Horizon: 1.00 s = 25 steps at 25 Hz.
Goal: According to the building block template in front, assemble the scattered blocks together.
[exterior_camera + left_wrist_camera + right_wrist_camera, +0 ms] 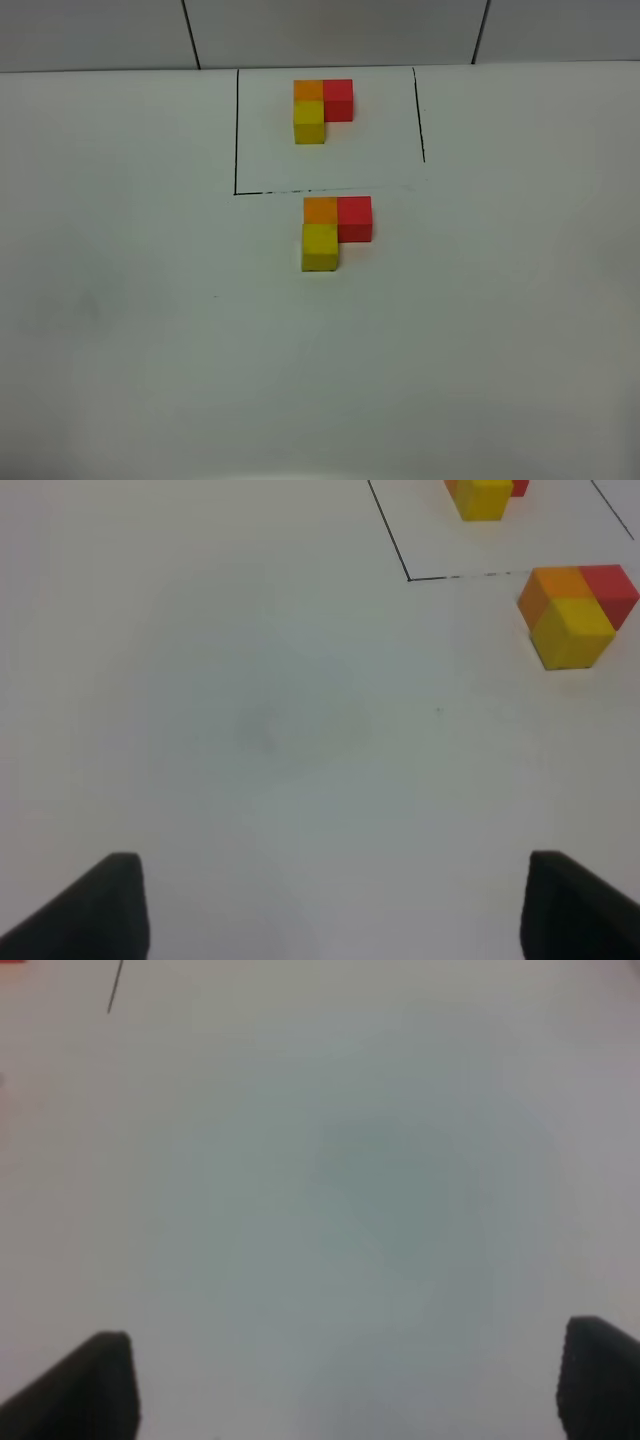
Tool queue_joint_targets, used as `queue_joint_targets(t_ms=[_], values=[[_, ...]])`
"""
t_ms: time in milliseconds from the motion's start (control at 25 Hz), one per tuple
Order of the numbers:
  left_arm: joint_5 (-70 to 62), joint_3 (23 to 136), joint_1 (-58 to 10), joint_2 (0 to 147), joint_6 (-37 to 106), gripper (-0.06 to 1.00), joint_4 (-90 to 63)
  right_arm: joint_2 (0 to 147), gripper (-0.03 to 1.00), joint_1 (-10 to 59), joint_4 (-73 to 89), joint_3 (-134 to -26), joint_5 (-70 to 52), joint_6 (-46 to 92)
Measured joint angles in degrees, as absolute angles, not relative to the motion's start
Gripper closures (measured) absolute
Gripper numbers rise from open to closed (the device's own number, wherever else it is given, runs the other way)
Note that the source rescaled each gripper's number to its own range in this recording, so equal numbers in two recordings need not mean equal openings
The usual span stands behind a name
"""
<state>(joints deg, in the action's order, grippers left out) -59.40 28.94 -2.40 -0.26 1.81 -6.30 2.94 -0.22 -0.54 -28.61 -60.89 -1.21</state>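
Observation:
The building block template (323, 108) is an L of orange, red and yellow cubes inside a thin black outline at the table's back. Just in front of the outline, the scattered blocks stand pressed together in the same L: orange (320, 209), red (355, 217), yellow (320, 247). The left wrist view shows this trio (575, 615) and part of the template (483, 497). My left gripper (335, 910) is open over bare table, well away from the blocks. My right gripper (350, 1385) is open too, nothing between its fingers. Neither arm appears in the exterior high view.
The black outline (237, 130) marks a rectangle on the white table (150, 330). A tiled wall (330, 30) rises behind the table's far edge. A short black line (115, 988) shows in the right wrist view.

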Motion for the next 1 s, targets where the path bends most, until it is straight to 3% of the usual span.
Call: queue_joint_targets(t_ms=[1000], values=[[-59.4,28.9,-2.4,-0.3,1.8,0.25,-6.3,2.9,0.17,-0.2,0.5,-28.6,-60.9,0.0]])
